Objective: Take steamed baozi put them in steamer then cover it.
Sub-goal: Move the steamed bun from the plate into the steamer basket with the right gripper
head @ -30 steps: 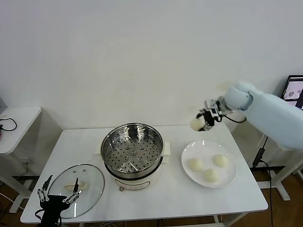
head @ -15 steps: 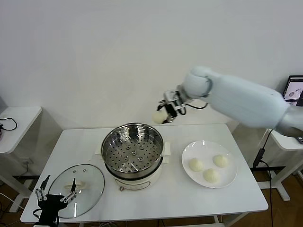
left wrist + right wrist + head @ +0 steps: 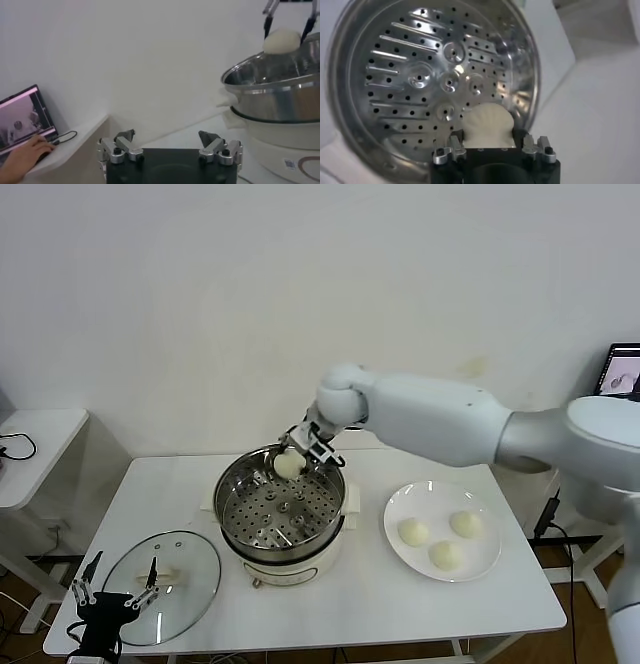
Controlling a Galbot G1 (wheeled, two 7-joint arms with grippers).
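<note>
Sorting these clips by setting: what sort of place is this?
Probably a lab test bench, not a kitchen: a bare white table against a blank wall, a steamer, and a laptop on a side desk.

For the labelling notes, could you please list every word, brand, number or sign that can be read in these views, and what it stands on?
No text can be read anywhere.
Steamer base: a small blue square mark and a ring-shaped mark beside it, too blurred to read.
Laptop screen on the side table: shows a picture only, no legible words.
Monitor at the right edge in the head view: image only, too small to read.
</note>
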